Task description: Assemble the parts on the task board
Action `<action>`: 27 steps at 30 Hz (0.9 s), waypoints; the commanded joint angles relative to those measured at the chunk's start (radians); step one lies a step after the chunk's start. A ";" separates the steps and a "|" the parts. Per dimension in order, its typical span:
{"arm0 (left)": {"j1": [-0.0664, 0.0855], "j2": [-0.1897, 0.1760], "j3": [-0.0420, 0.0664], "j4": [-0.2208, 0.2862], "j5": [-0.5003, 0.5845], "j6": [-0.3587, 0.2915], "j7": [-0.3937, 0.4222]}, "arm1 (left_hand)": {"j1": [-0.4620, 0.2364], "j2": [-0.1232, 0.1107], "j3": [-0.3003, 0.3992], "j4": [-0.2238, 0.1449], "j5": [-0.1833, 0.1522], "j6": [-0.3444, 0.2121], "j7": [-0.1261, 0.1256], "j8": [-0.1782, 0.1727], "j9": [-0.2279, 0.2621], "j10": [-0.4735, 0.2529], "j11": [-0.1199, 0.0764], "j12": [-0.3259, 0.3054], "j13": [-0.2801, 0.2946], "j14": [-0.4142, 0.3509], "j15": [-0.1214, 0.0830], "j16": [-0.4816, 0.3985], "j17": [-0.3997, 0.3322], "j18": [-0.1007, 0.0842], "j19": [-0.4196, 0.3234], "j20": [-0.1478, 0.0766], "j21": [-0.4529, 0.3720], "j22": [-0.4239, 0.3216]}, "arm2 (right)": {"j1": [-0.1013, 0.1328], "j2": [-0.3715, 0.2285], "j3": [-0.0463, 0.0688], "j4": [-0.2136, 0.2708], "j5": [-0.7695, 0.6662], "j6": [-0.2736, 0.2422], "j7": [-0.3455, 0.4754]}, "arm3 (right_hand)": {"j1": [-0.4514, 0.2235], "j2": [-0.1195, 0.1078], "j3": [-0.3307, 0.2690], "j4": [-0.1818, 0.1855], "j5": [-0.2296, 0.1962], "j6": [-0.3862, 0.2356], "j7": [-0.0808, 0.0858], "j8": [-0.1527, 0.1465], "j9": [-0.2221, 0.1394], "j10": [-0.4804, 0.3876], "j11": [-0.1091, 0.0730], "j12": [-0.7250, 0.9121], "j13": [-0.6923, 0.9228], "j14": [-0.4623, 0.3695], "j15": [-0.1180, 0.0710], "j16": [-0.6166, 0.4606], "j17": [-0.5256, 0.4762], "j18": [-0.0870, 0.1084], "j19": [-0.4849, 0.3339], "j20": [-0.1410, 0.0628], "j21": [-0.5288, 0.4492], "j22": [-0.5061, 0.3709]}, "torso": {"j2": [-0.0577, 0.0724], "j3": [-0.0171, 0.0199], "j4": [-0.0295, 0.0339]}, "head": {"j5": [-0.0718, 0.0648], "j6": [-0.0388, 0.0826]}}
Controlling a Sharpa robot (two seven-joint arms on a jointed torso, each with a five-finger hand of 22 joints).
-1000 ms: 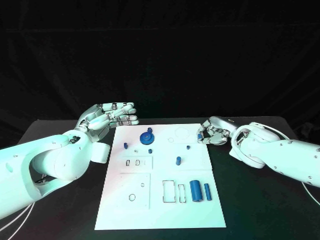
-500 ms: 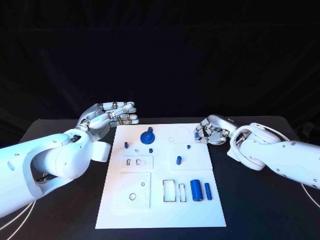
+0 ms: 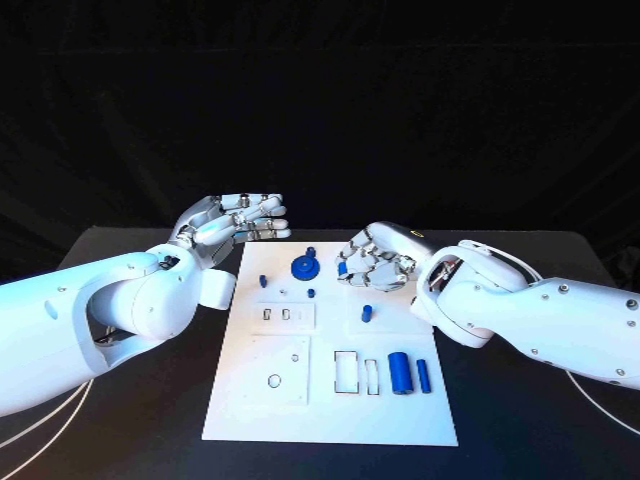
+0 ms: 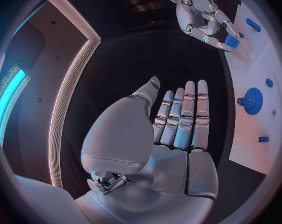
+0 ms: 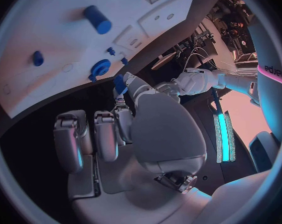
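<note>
My right hand [image 3: 374, 258] hovers over the far end of the flat white rectangular task board [image 3: 327, 400], its fingers [image 5: 121, 87] pinching a small blue plastic part [image 4: 232, 43] clear of the surface. To seat this piece well, I judge that I should keep it level, lower it straight over its recess, and let go only once it sits flush; which recess it belongs to I cannot tell. My left hand [image 3: 234, 226] waits beside the board's far left corner above the black counter [image 3: 133, 420], fingers [image 4: 185, 115] extended and released, holding nothing. Just beside the carried piece stands a blue toothed gear wheel [image 3: 306, 267], the nearest obstacle to my descent. Well apart, at the near end, lie a large blue cylinder [image 3: 400, 372] and a thin blue pin [image 3: 424, 375].
</note>
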 commanded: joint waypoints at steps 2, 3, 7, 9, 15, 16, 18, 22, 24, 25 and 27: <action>0.000 0.007 0.000 -0.006 0.000 0.022 0.004 | 0.003 0.009 0.000 -0.004 0.003 0.003 0.005 -0.008 -0.001 0.005 0.004 -0.004 -0.001 0.007 0.000 -0.007 0.002 0.004 0.006 -0.002 0.004 -0.002 | -0.009 0.045 -0.007 0.004 -0.075 0.015 -0.095 | 0.003 0.009 0.006 0.000 -0.004 -0.001 0.003 0.006 0.006 -0.002 -0.004 -0.002 0.070 0.087 -0.008 0.000 0.188 -0.014 0.104 -0.004 0.005 0.263 | -0.006 -0.0033 0.0034 | 0.017 -0.010; 0.000 0.008 -0.001 -0.007 0.000 0.022 0.004 | 0.002 0.009 0.000 -0.005 0.003 0.003 0.005 -0.008 -0.001 0.006 0.004 -0.005 -0.001 0.008 0.000 -0.008 0.002 0.004 0.005 -0.002 0.004 -0.002 | -0.010 0.059 -0.010 -0.001 -0.083 0.021 -0.103 | 0.003 0.009 0.006 0.000 -0.004 -0.001 0.003 0.006 0.006 -0.002 -0.004 -0.002 0.070 0.087 -0.008 0.000 0.188 -0.014 0.104 -0.004 0.005 0.263 | -0.006 -0.0038 0.0037 | 0.019 -0.014; 0.000 0.010 -0.001 -0.010 0.000 0.021 0.004 | 0.002 0.009 0.000 -0.005 0.003 0.003 0.005 -0.008 -0.001 0.006 0.004 -0.005 -0.001 0.008 0.000 -0.008 0.002 0.004 0.005 -0.002 0.004 -0.002 | -0.021 0.113 -0.019 -0.026 -0.116 0.036 -0.128 | 0.003 0.009 0.006 0.000 -0.004 -0.002 0.003 0.006 0.006 -0.002 -0.004 -0.003 0.069 0.087 -0.008 -0.001 0.186 -0.014 0.104 -0.004 0.005 0.263 | -0.005 -0.0042 0.0037 | 0.020 -0.015; 0.000 0.011 -0.001 -0.012 0.000 0.020 0.005 | 0.002 0.009 0.000 -0.005 0.003 0.003 0.005 -0.008 -0.001 0.006 0.004 -0.005 -0.001 0.008 0.000 -0.008 0.002 0.004 0.005 -0.002 0.004 -0.002 | -0.029 0.135 -0.021 -0.037 -0.135 0.043 -0.135 | 0.003 0.010 0.006 0.000 -0.003 -0.002 0.003 0.006 0.006 -0.003 -0.004 -0.003 0.069 0.087 -0.008 -0.001 0.186 -0.014 0.104 -0.004 0.005 0.263 | -0.005 -0.0042 0.0045 | 0.022 -0.017; 0.000 0.012 -0.001 -0.014 0.000 0.018 0.008 | 0.002 0.009 0.000 -0.005 0.003 0.003 0.005 -0.008 -0.001 0.006 0.004 -0.005 -0.001 0.008 0.000 -0.008 0.002 0.004 0.005 -0.002 0.004 -0.002 | -0.062 0.196 -0.023 -0.076 -0.192 0.072 -0.146 | 0.002 0.009 0.006 0.000 0.000 -0.005 0.004 0.005 0.006 -0.003 -0.003 -0.005 0.068 0.086 -0.008 -0.002 0.184 -0.014 0.104 -0.005 0.005 0.263 | -0.004 -0.0040 0.0051 | 0.027 -0.017; 0.000 0.012 -0.001 -0.014 0.000 0.018 0.008 | 0.002 0.009 0.000 -0.005 0.003 0.003 0.005 -0.008 -0.001 0.006 0.004 -0.005 -0.001 0.008 0.000 -0.008 0.002 0.004 0.005 -0.002 0.004 -0.002 | -0.066 0.205 -0.024 -0.084 -0.197 0.076 -0.148 | 0.002 0.009 0.006 0.000 0.000 -0.005 0.004 0.005 0.006 -0.003 -0.003 -0.005 0.068 0.086 -0.008 -0.002 0.184 -0.014 0.104 -0.005 0.005 0.263 | -0.005 -0.0037 0.0045 | 0.028 -0.018; 0.000 0.011 -0.001 -0.013 0.000 0.018 0.008 | 0.002 0.009 0.000 -0.005 0.003 0.003 0.005 -0.008 -0.001 0.006 0.004 -0.005 -0.001 0.008 0.000 -0.008 0.002 0.004 0.005 -0.002 0.004 -0.002 | -0.072 0.219 -0.024 -0.098 -0.204 0.080 -0.151 | 0.000 0.008 0.005 0.000 0.000 -0.006 0.005 0.005 0.006 -0.004 -0.003 -0.005 0.068 0.086 -0.008 -0.002 0.185 -0.014 0.104 -0.004 0.005 0.263 | -0.005 -0.0035 0.0030 | 0.034 -0.020; 0.000 0.010 -0.001 -0.012 0.000 0.019 0.008 | 0.002 0.009 0.000 -0.005 0.003 0.003 0.005 -0.008 -0.001 0.006 0.004 -0.005 -0.001 0.008 0.000 -0.008 0.002 0.004 0.005 -0.002 0.004 -0.002 | -0.084 0.240 -0.024 -0.120 -0.218 0.088 -0.158 | 0.000 0.008 0.005 0.000 0.000 -0.006 0.005 0.005 0.006 -0.004 -0.003 -0.005 0.068 0.086 -0.008 -0.002 0.185 -0.014 0.104 -0.004 0.005 0.263 | -0.004 -0.0032 0.0054 | 0.033 -0.023; 0.000 0.010 -0.001 -0.012 0.000 0.019 0.008 | 0.002 0.009 0.000 -0.005 0.003 0.003 0.005 -0.008 -0.001 0.006 0.004 -0.005 -0.001 0.008 0.000 -0.008 0.002 0.004 0.005 -0.002 0.004 -0.002 | -0.088 0.245 -0.024 -0.126 -0.225 0.091 -0.161 | 0.000 0.008 0.005 0.000 0.000 -0.006 0.005 0.005 0.006 -0.004 -0.003 -0.005 0.068 0.086 -0.008 -0.002 0.185 -0.014 0.104 -0.004 0.005 0.263 | -0.004 -0.0032 0.0050 | 0.034 -0.024; 0.000 0.010 -0.001 -0.012 0.000 0.019 0.008 | 0.002 0.009 0.000 -0.005 0.003 0.003 0.005 -0.008 -0.001 0.006 0.004 -0.005 -0.001 0.008 0.000 -0.008 0.002 0.004 0.005 -0.002 0.004 -0.002 | -0.089 0.247 -0.024 -0.127 -0.228 0.093 -0.162 | 0.000 0.008 0.005 0.000 0.000 -0.006 0.005 0.005 0.006 -0.004 -0.003 -0.005 0.068 0.086 -0.008 -0.002 0.185 -0.014 0.104 -0.004 0.005 0.263 | -0.005 -0.0033 0.0043 | 0.034 -0.025; 0.000 0.009 -0.001 -0.011 0.000 0.019 0.008 | 0.002 0.009 0.000 -0.005 0.003 0.003 0.005 -0.008 -0.001 0.006 0.004 -0.005 -0.001 0.008 0.000 -0.008 0.002 0.004 0.005 -0.002 0.004 -0.002 | -0.092 0.249 -0.024 -0.130 -0.232 0.096 -0.164 | 0.000 0.008 0.005 0.000 0.000 -0.006 0.005 0.005 0.006 -0.004 -0.003 -0.005 0.068 0.086 -0.008 -0.002 0.185 -0.014 0.104 -0.004 0.005 0.263 | -0.005 -0.0032 0.0044 | 0.033 -0.024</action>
